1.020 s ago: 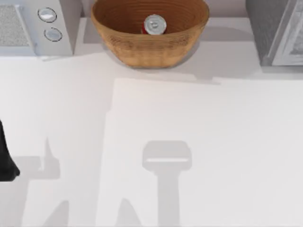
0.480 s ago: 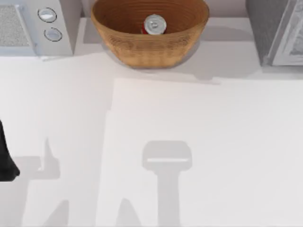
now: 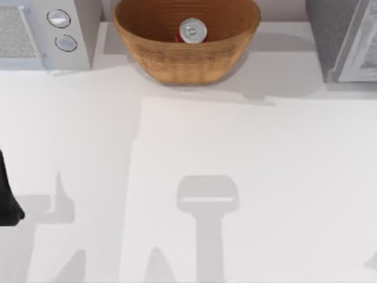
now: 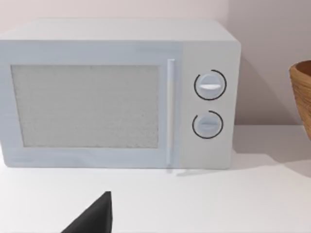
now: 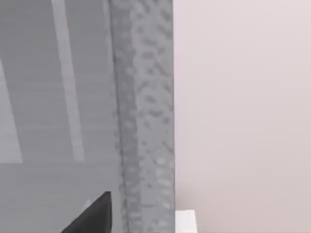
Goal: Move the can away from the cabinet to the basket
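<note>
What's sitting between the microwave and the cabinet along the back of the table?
In the top view, the wicker basket stands between the microwave and the cabinet, with the can inside it.

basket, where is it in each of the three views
Top view: the basket sits at the back middle of the table, with the can inside it.
Left wrist view: a slice of its woven rim at the picture's edge, beside the microwave.
Right wrist view: not in it.
Shared landmark: the microwave, left of the basket in the top view.
</note>
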You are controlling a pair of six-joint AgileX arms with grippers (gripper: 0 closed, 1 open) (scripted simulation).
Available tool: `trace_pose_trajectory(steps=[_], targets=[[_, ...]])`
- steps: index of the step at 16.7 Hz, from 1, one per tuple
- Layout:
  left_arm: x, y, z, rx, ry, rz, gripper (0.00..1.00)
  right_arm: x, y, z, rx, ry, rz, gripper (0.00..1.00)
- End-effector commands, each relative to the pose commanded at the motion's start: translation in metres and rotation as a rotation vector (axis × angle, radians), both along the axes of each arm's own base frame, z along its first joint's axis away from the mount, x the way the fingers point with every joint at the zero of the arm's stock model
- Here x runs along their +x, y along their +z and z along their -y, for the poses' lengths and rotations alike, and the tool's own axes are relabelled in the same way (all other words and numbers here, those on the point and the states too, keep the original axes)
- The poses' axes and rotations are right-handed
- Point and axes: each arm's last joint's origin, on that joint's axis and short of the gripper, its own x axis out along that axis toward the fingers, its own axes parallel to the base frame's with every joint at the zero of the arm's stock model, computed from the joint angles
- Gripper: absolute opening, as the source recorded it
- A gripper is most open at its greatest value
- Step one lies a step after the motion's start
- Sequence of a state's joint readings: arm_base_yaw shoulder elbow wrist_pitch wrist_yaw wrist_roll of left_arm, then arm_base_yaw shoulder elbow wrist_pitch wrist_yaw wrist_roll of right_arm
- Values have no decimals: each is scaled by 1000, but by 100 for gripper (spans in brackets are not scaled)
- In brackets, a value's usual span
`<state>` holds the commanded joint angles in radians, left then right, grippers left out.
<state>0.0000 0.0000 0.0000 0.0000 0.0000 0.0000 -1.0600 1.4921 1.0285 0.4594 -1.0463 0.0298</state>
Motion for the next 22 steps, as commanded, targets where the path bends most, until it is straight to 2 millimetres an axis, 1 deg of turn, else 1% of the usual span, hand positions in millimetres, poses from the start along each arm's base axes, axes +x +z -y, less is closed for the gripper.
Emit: trace_pose_trajectory(steps=[1, 3, 6, 8, 10, 12, 18, 20, 22], targets=[[0, 0, 0, 0, 0, 0, 100, 0, 23, 1, 6, 0, -4, 100], [0, 0, 0, 0, 0, 0, 100, -2, 68, -4, 17, -1, -11, 100], [0, 0, 0, 0, 0, 0, 100, -12, 131, -26, 19, 0, -12, 100], [0, 0, 0, 0, 0, 0, 100, -21, 165, -46, 6, 0, -5, 100], [0, 0, 0, 0, 0, 0, 100, -29, 190, -65, -11, 2, 5, 100], [0, 0, 0, 0, 0, 0, 100, -34, 202, -75, -21, 2, 11, 100], [0, 0, 0, 0, 0, 0, 100, -35, 204, -76, -24, 0, 13, 100], [0, 0, 0, 0, 0, 0, 100, -30, 205, -82, -24, 0, 18, 100], [0, 0, 0, 0, 0, 0, 100, -19, 208, -94, -22, -1, 26, 100]])
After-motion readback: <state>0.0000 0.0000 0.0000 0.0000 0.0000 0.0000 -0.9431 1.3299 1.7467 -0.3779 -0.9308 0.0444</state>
